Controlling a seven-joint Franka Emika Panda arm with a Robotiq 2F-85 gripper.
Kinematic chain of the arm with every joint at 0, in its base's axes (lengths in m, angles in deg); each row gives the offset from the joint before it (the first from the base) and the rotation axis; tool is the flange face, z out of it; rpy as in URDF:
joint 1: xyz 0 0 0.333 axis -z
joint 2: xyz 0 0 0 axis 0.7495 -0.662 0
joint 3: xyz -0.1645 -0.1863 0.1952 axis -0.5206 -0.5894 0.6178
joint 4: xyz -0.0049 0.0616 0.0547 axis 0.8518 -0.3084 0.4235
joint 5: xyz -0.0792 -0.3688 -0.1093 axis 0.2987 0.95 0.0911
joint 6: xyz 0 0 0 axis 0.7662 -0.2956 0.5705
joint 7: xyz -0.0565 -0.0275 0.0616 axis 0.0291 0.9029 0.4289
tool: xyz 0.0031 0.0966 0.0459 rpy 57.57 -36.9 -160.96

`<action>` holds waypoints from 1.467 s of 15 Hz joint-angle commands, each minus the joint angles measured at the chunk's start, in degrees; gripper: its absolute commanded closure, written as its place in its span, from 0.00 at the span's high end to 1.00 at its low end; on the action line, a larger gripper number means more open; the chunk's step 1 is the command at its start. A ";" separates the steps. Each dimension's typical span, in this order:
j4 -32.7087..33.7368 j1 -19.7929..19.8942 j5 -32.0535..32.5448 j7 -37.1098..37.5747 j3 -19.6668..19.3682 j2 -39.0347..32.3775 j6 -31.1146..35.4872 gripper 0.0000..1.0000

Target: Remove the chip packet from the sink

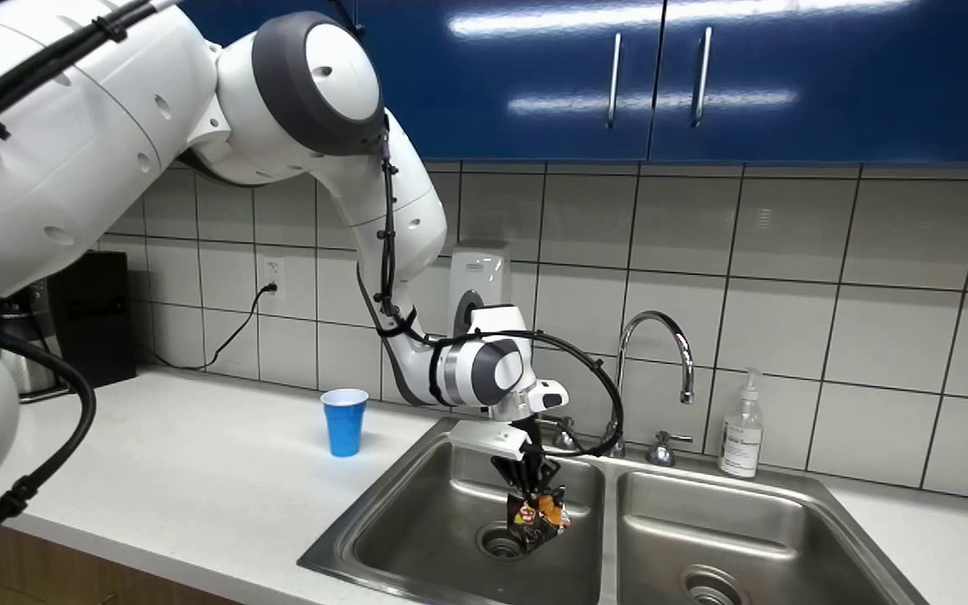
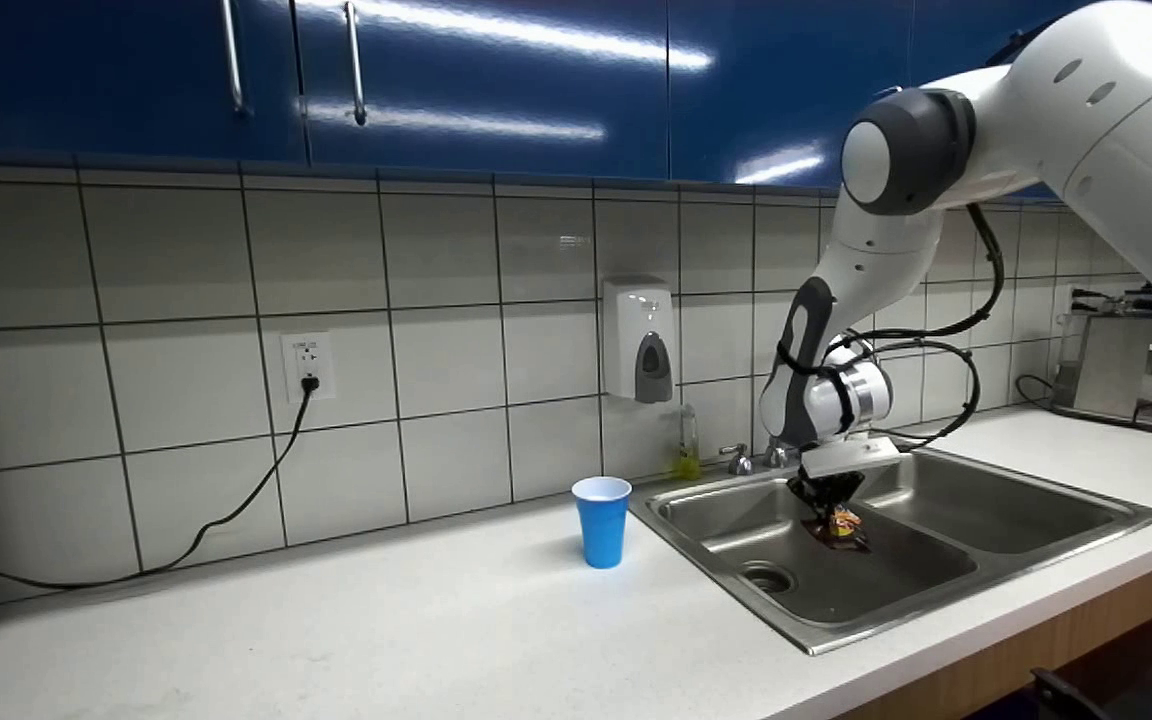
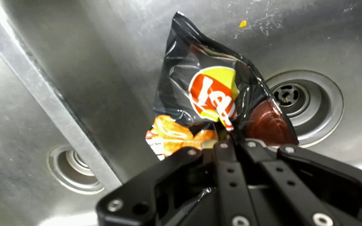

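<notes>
The chip packet is black with orange chips and a red and yellow logo. It is pinched and creased in my gripper, inside the sink basin that has the blue cup beside it. In an exterior view the packet hangs below the gripper. In the wrist view the packet spreads out beyond the closed fingertips, which hide its gripped part. The steel sink has two basins. I cannot tell whether the packet's lower edge touches the basin floor.
A blue cup stands on the white counter beside the sink. The faucet and its handles stand behind the sink. A soap bottle is near the back edge. A soap dispenser hangs on the tiled wall.
</notes>
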 commanded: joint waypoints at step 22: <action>-44.96 5.42 6.60 -29.66 17.24 36.83 16.17 0.01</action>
